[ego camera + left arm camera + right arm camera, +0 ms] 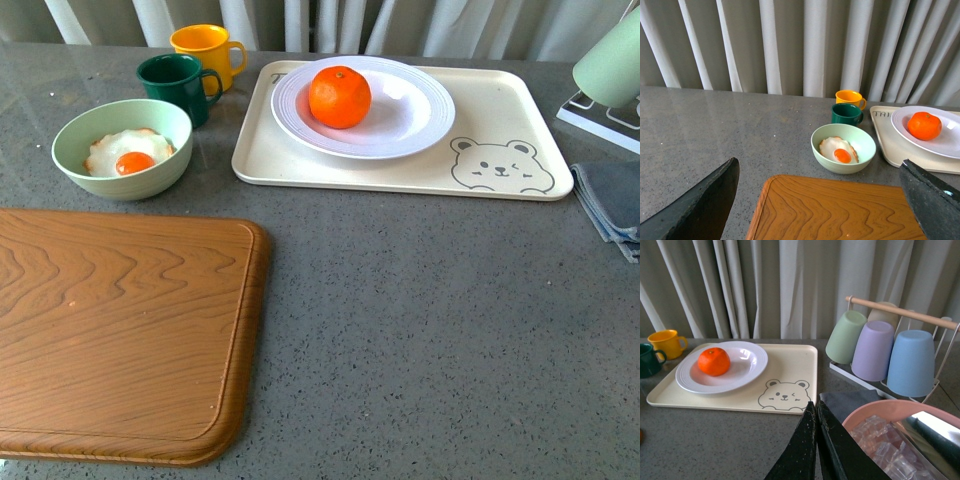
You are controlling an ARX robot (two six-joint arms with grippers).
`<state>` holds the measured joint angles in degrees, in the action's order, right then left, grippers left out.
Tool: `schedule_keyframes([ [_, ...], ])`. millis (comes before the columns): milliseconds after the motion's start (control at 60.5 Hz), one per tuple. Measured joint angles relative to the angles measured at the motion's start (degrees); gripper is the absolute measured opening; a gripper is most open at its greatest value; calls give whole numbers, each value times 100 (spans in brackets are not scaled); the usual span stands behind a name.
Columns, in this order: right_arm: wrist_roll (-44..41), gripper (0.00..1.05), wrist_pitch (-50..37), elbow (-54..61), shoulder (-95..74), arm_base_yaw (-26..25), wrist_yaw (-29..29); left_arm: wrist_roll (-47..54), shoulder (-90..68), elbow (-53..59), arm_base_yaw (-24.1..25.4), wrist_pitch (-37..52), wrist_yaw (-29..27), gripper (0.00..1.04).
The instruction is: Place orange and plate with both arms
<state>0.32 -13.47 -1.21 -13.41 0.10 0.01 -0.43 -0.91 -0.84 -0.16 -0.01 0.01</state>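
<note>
The orange point(339, 96) lies in the white ribbed plate point(410, 125), which stands on the cream bear tray point(500, 150) at the back of the grey table. Both also show in the left wrist view, the orange point(924, 125) in the plate point(950, 145), and in the right wrist view, the orange point(713, 361) in the plate point(747, 367). Neither arm shows in the front view. My left gripper point(820, 200) is open and empty above the wooden board, well short of the tray. My right gripper point(816, 412) is shut and empty, short of the tray's near edge.
A wooden cutting board point(120, 330) fills the front left. A pale green bowl with a fried egg point(122, 148), a dark green mug point(178, 88) and a yellow mug point(206, 50) stand left of the tray. A cup rack point(885, 347), grey cloth point(610, 205) and pink ice bowl point(890, 440) sit right.
</note>
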Motion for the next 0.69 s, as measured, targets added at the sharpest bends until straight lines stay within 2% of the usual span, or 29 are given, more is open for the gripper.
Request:
schedule_keyframes([
  [248,0,2,330,0,328,0,0,0,2,0,0,0,0,96],
  [363,0,2,1279,-2,1143,0,7,0,2,0,0,0,-2,96],
  [694,-13,3,1333,-2,1309,0,9,0,2,0,0,0,0,96],
])
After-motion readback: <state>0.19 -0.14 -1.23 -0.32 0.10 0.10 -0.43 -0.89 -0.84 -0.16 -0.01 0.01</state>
